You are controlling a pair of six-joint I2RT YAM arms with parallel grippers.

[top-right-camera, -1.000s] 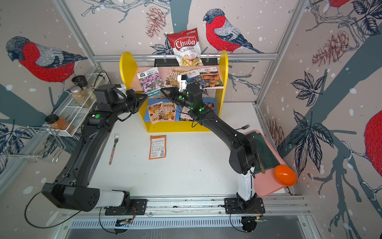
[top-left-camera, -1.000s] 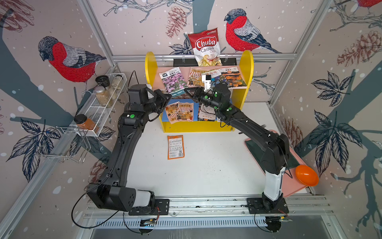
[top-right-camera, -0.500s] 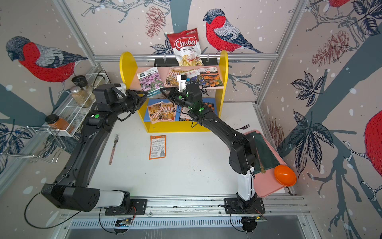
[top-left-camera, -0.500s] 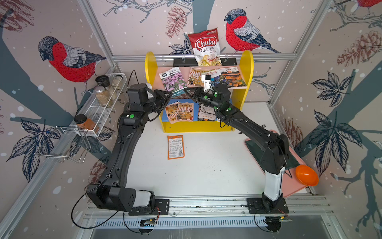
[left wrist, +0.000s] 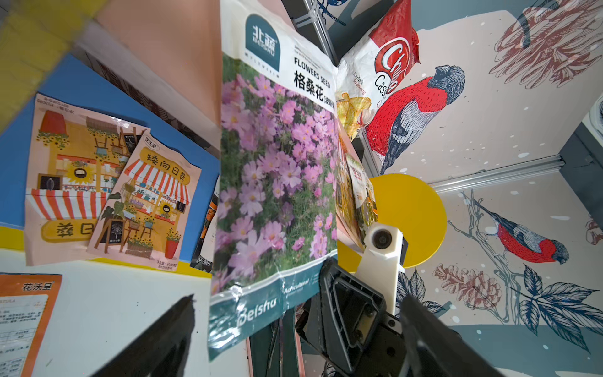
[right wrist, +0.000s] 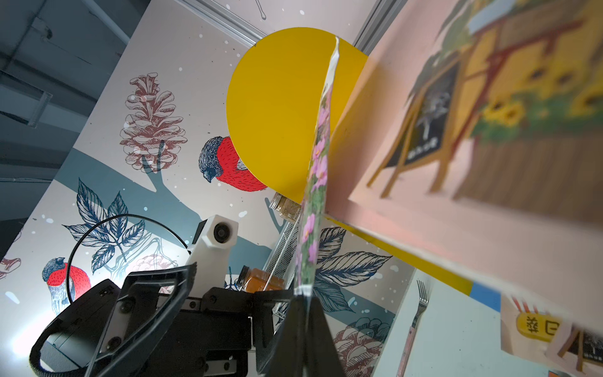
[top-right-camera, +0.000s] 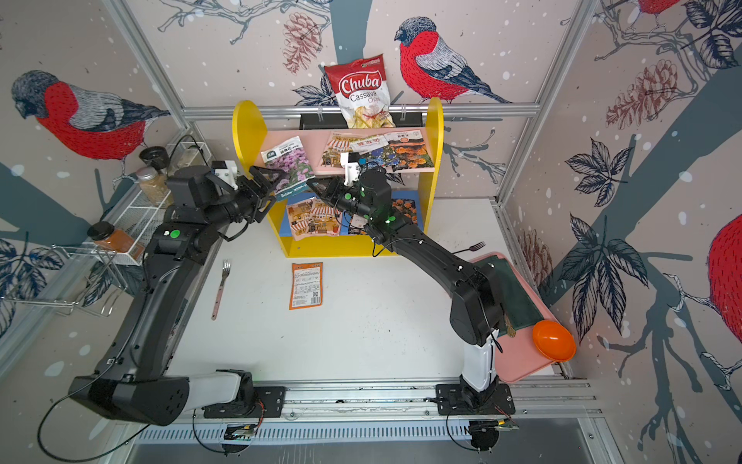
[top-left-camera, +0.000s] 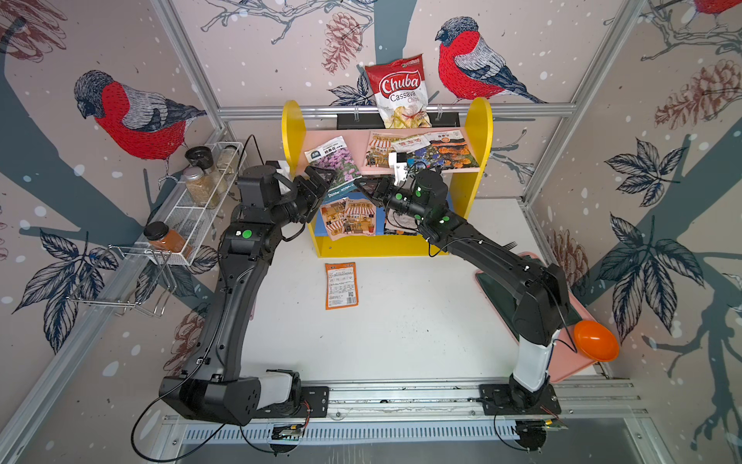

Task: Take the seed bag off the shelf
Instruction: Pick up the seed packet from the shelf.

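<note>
left fingers are spread wide, released, gripping nothing, and hover just beside the left side of the seed bag's lower end. the seed bag, the pink-flower one, is held up in the air in front of the left end of the shelf's pink upper board. its teal bottom strip is out past the front edge, and it's already off, held only by the right fingers. right fingers are clenched on that teal strip; in the right wrist view the bag rises edge-on out of them. judgement: the step in hand is carrying the bag away and down, and it's the right arm's job. to do it well, keep the pinch firm on the strip and draw toward the front before going down. that way the thin bag stays clear instead of folding over the edge or slipping out of the grip. the left arm should back off leftward first, since its open fingers look to sit in the exit path. a likely drop spot is the white surface in front of the shelf, near the orange packet. further right, the shop-print packets lie on the upper board, apart from the bag as far as i can tell. keep the right wrist from sweeping them along.
</note>
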